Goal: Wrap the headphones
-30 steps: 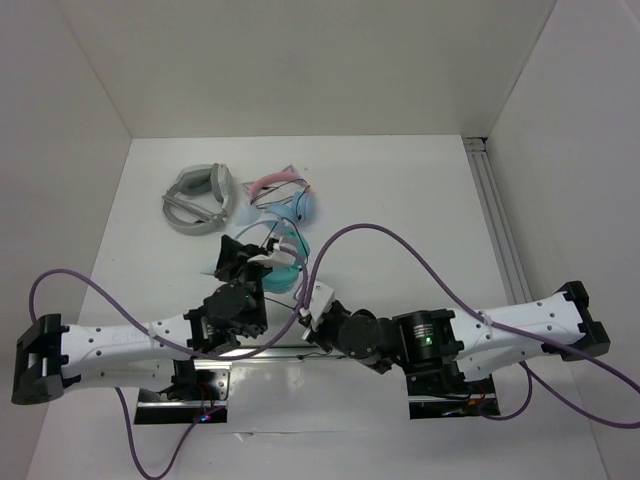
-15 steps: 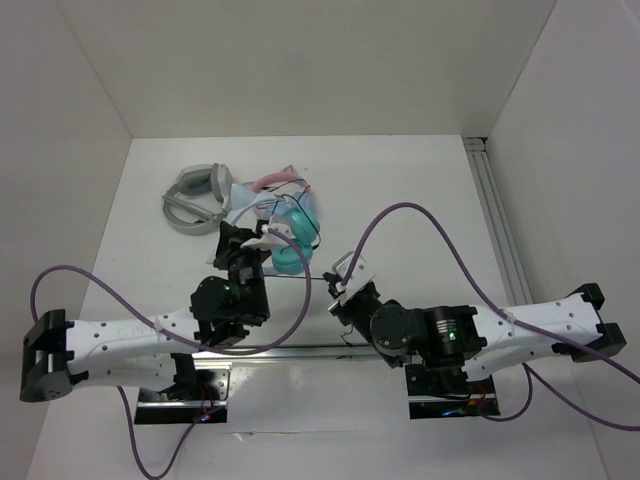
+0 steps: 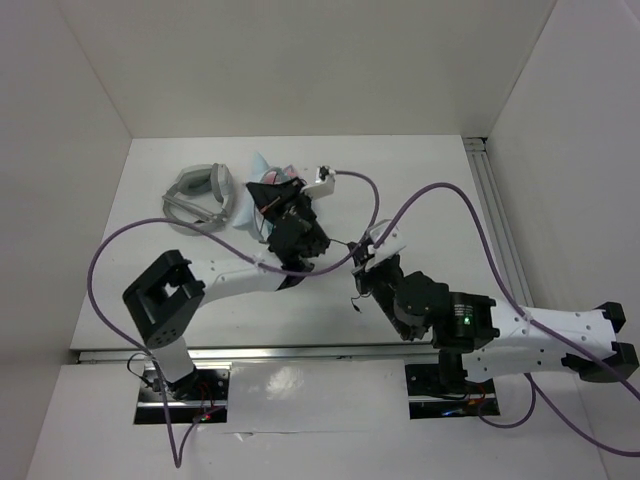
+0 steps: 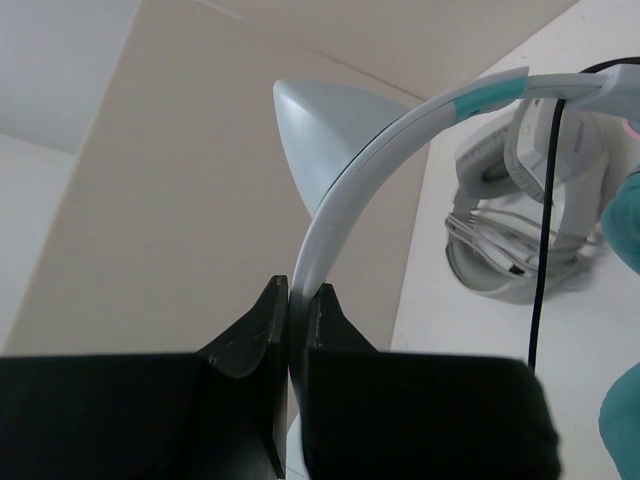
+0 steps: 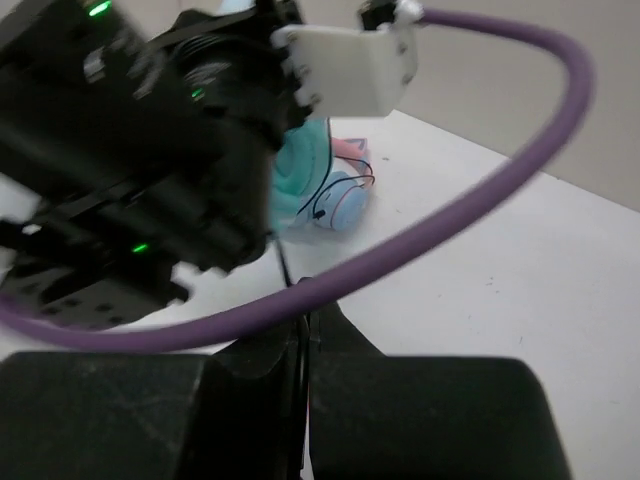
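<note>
Over-ear headphones with round teal cups and a pale cat-ear headband (image 4: 400,130), held raised over the far left of the white table (image 3: 430,190), near a grey-white pair (image 3: 195,200). The left tool (image 4: 293,305) is clamped on the headband; the right tool (image 5: 305,335) is pinched on the thin black cable (image 4: 545,220). The cable is best drawn taut and each turn laid snugly round the band, clear of the neighbouring pair

White left arm (image 3: 235,272) and right arm (image 3: 545,328) wearing black joints, purple cables (image 3: 445,187) looping off both, green light (image 3: 466,322) glowing at 4 o'clock, left gripper (image 4: 297,295) and right gripper (image 5: 305,325) showing black fingers.
</note>
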You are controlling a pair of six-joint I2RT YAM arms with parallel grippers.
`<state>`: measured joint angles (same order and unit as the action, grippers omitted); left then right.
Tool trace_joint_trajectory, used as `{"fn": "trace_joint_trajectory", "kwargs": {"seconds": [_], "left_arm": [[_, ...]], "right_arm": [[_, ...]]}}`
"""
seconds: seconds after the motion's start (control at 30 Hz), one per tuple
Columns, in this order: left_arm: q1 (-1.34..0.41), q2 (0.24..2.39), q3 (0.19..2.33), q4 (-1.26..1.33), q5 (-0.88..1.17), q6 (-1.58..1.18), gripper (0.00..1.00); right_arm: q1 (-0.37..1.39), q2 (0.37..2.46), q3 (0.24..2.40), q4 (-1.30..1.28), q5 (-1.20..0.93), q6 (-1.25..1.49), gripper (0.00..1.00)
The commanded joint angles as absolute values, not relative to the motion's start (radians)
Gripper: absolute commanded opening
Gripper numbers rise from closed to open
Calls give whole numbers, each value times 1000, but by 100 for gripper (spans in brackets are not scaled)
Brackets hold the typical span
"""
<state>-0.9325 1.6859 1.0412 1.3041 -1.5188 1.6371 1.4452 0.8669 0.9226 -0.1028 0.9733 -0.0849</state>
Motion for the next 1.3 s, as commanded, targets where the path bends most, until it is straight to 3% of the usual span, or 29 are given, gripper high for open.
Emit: {"fn": "trace_joint_trajectory", "kwargs": {"seconds": [0.0,0.23,0.4,0.57,0.7,0.83,0.97,1.07,1.13,1.23,1.27], "left_arm": [[-862,1793,1225,1838,-1574,1788,0],[-957,1672,1419,1838,-1585,1824,0],[-1107,1519,1407,1847,-1585,1786,0],[-1123,1482,1287,1847,-1585,1691,0],[-1123,1528,1340,1847,-1585,1747,0],[-1114,1580,1511,1847,-1572,1860,0],[-1114,1687,1834,1847,-1502,2066,0],[-1102,1697,2018,1795,-1502,2030,0],[-1101,1629,2000,1622,-1487,1857,0],[-1101,1459,1852,677,-1384,1000,0],[-1068,1459,1905,230,-1198,636,0]], "right_arm": [[1439,828,985,18,937,-88,0],[1430,818,954,-31,891,-35,0],[1430,799,925,-31,816,14,0],[1439,787,905,-31,767,37,0],[1439,769,896,-40,746,48,0],[1439,750,885,-51,733,60,0],[1439,750,885,-41,723,69,0],[1439,764,885,-41,723,78,0],[1439,775,894,-52,723,78,0],[1439,795,894,-52,723,78,0],[1439,805,905,-52,723,78,0]]}}
